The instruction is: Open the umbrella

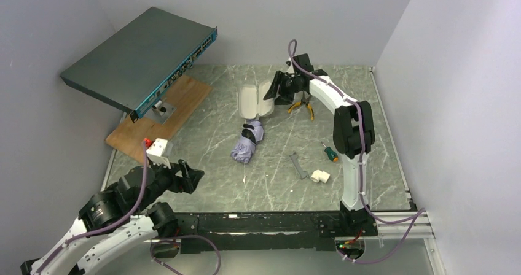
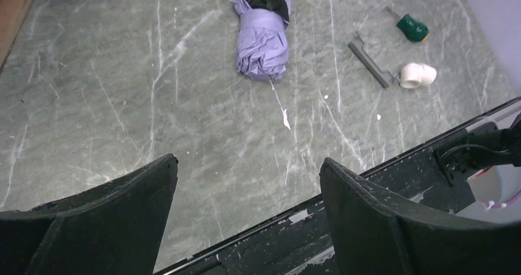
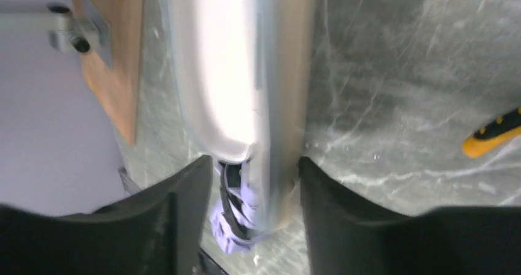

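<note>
The umbrella (image 1: 247, 142) lies folded on the marble table top, a lavender bundle with a black strap, also seen in the left wrist view (image 2: 263, 42). Behind it the beige clamshell case (image 1: 253, 100) lies open. My right gripper (image 1: 279, 88) hovers at the case's right half. In the right wrist view the gripper (image 3: 256, 164) is open, its jaws standing apart astride the edge of the case (image 3: 227, 72), with the umbrella (image 3: 226, 235) showing beyond. My left gripper (image 1: 187, 178) stays near the front left edge, open (image 2: 249, 161) and empty, well short of the umbrella.
A dark flat device (image 1: 144, 57) is propped over a wooden board (image 1: 163, 112) at the back left. Yellow-handled pliers (image 1: 302, 107) lie right of the case. A green screwdriver (image 1: 330, 152), a grey bracket (image 1: 299, 164) and a white pipe elbow (image 1: 319, 176) lie right of the umbrella.
</note>
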Controlling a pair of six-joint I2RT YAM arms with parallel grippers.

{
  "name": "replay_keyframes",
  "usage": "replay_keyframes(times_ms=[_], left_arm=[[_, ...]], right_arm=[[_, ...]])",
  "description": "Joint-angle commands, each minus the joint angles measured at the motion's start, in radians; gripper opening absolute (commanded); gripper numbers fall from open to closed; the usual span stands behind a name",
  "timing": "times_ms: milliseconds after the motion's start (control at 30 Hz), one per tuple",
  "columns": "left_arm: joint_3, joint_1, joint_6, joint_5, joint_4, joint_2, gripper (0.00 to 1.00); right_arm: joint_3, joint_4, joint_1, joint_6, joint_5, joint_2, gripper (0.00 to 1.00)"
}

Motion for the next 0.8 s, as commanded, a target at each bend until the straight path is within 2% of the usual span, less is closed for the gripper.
replay_keyframes(times_ms=[0,33,100,200,333,500,667,767], left_arm=[[-0.007,0.001,0.009,-0.049,0.018,-0.051,0.89],[-0.008,0.001,0.007,-0.050,0.017,-0.052,0.89],[-0.006,0.001,0.003,-0.047,0.014,-0.040,0.89],[-0.007,0.001,0.015,-0.031,0.022,-0.012,0.87],[0.006,0.002,0.012,-0.024,0.015,0.046,0.84],[0.031,0.003,-0.047,-0.044,-0.013,0.119,0.77],[-0.071,0.002,-0.130,0.029,0.137,0.111,0.71],[-0.137,0.003,-0.196,0.054,0.208,0.100,0.68]], right_arm=[[0.107,0.070,-0.061,0.021,-0.098,0.048,0.73],[0.128,0.030,-0.072,-0.004,-0.094,0.061,0.78],[0.141,-0.037,-0.087,-0.047,-0.071,0.062,0.81],[0.054,-0.036,-0.080,-0.081,0.009,-0.044,0.79],[-0.067,0.039,-0.012,-0.157,0.015,-0.168,0.75],[-0.057,0.023,0.101,-0.209,-0.018,-0.127,0.62],[-0.006,0.056,0.177,-0.188,-0.018,-0.053,0.48],[0.040,0.042,0.184,-0.161,0.004,0.007,0.43]])
